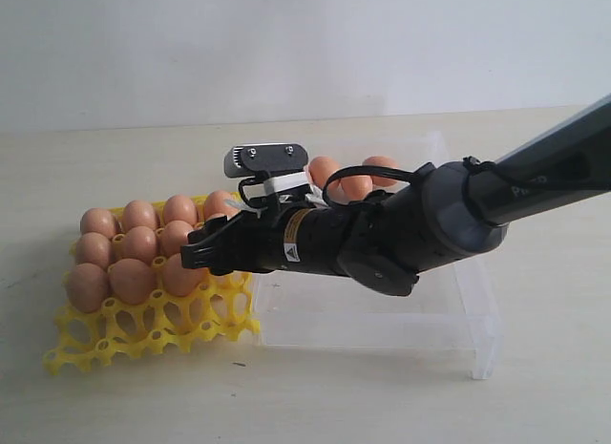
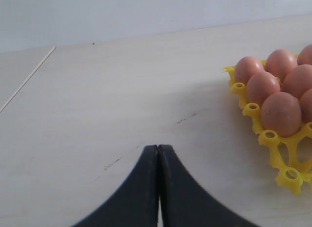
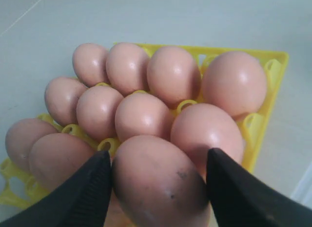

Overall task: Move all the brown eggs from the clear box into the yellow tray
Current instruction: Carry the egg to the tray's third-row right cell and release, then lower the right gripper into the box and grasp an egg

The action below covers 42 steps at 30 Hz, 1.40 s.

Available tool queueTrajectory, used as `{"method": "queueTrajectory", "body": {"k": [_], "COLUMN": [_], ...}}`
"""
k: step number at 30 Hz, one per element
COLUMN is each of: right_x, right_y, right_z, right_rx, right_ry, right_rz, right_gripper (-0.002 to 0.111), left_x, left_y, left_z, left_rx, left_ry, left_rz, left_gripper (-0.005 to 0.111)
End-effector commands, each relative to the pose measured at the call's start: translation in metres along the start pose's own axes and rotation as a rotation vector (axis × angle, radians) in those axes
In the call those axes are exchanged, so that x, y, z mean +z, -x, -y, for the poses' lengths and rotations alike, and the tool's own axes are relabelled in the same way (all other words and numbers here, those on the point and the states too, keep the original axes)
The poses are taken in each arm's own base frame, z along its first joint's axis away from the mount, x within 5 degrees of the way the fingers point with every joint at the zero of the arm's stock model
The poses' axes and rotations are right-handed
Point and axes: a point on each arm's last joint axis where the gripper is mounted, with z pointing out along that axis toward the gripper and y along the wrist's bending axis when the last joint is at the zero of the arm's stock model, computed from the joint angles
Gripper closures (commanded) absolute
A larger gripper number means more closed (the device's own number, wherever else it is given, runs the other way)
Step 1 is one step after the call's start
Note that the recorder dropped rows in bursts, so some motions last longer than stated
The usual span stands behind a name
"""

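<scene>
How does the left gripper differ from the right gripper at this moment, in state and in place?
The left gripper is shut with nothing between its fingers; the right gripper clamps a brown egg. The left gripper hangs above bare table beside the yellow tray; the right gripper is at the tray, close to its seated eggs. Both have black fingers.

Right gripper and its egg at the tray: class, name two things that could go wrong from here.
1. The held egg is crowded by seated eggs in the tray; lowered off-centre, it may knock a neighbour and crack.
2. The right gripper has fingers flanking the held egg close to those eggs; opening wide might shove them.
</scene>
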Motion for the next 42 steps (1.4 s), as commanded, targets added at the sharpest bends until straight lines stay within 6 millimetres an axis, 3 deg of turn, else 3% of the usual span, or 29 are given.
{"method": "queueTrajectory", "body": {"k": [1,4,10,12,18,22,23,27,31,34,42], "right_x": [0.000,0.000,0.000,0.000,-0.009,-0.056,-0.077,-0.110,-0.099,-0.072,-0.031], "right_y": [0.001,0.002,0.002,0.002,0.011,0.053,0.066,0.100,0.116,0.126,0.117], "right_z": [0.002,0.001,0.001,0.000,-0.004,0.001,0.011,0.061,0.095,0.114,0.132], "right_rx": [0.012,0.012,0.045,0.056,0.015,-0.041,-0.085,-0.055,-0.106,-0.033,-0.011], "right_ry": [0.007,0.022,0.027,0.027,0.010,-0.182,-0.280,-0.504,-0.504,-0.460,-0.407], "right_rz": [0.017,0.033,0.032,0.029,0.013,-0.029,-0.065,-0.162,-0.356,-0.372,-0.428], "right_gripper": [0.107,0.097,0.050,0.041,0.041,0.041,0.041,0.041,0.042,0.042,0.042], "left_x": [-0.001,-0.001,-0.001,-0.001,-0.001,-0.001,-0.001,-0.001,-0.001,-0.001,-0.001], "left_y": [0.002,0.002,0.002,0.002,0.002,0.002,0.002,0.002,0.002,0.002,0.002], "left_z": [0.000,0.000,0.000,0.000,0.000,0.000,0.000,0.000,0.000,0.000,0.000], "left_rx": [-0.003,-0.003,-0.003,-0.003,-0.003,-0.003,-0.003,-0.003,-0.003,-0.003,-0.003], "left_ry": [-0.004,-0.004,-0.004,-0.004,-0.004,-0.004,-0.004,-0.004,-0.004,-0.004,-0.004], "left_rz": [0.018,0.018,0.018,0.018,0.018,0.018,0.018,0.018,0.018,0.018,0.018], "left_gripper": [0.107,0.107,0.107,0.107,0.107,0.107,0.107,0.107,0.107,0.107,0.107]}}
